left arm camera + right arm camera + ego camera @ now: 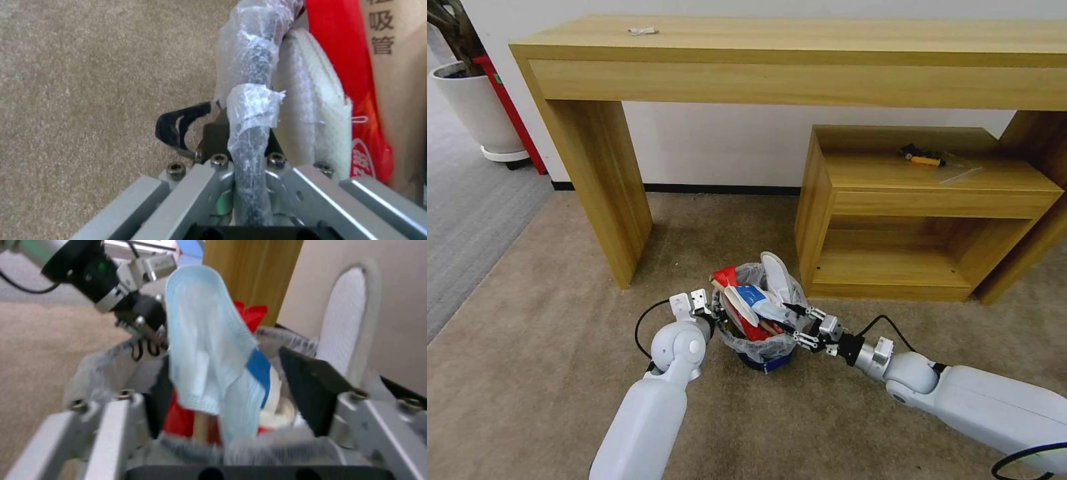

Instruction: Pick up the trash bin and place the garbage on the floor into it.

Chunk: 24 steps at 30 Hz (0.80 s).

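**A:** How do the jaws stand?

**B:** The left gripper (249,146) is clenched on the rim of the trash bin (758,347), one black finger outside and the other inside the bag-covered edge. In the head view it sits at lower centre, on the bin's left side (712,312). The right gripper (798,325) is spread wide at the bin's right side, grasping nothing; in its wrist view the two dark fingers (313,386) stand apart with the pale blue mask (209,353) hanging loose between them, over the bin's mouth.

**A:** And the bin itself?

**B:** Lower centre of the head view, above the beige carpet (547,333), just in front of the low wooden shelf unit (920,213). I cannot tell whether its base touches the carpet. Its clear bag (251,60) is folded over the rim.

**A:** What's in it?

**B:** It's heaped: a white slipper (777,272) stands up at the back, a red wrapper (725,275) pokes out on the left, a blue-and-white packet (752,295) lies on top, and the mask is draped beside it.

**A:** Farther out?

**B:** A long wooden desk (800,60) spans the top of the frame against the wall, with a small white scrap (642,31) on it. A white plant pot (477,107) and a red box (510,107) stand at upper left on the grey carpet (467,213).
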Available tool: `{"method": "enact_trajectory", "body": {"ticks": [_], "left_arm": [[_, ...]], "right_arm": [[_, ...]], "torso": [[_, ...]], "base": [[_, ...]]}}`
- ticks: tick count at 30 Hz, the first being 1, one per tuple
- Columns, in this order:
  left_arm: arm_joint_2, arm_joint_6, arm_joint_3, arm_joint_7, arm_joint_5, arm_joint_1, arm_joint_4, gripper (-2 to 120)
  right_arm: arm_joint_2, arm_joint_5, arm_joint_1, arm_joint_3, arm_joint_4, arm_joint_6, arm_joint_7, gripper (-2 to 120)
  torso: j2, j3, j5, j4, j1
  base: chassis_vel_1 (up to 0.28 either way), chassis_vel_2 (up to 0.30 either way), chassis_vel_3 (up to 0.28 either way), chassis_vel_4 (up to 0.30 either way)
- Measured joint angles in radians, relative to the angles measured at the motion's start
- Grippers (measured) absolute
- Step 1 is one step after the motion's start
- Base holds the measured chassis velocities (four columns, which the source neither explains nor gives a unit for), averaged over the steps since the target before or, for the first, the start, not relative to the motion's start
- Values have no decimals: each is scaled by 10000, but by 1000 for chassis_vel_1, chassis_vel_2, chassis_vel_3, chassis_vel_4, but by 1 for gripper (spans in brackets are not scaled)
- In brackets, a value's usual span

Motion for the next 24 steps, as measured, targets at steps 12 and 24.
{"method": "enact_trajectory", "body": {"ticks": [12,24], "left_arm": [[-33,-2,31,29,54,-52,125,0],[107,-12,-7,23,-28,-89,183,0]], "right_arm": [[243,290,588,6,404,-172,372,100],[-18,183,539,97,507,-193,434,100]], "torso": [[0,0,-1,1,0],[0,0,1,1,0]], "base": [[0,0,0,0],[0,0,0,0]]}}
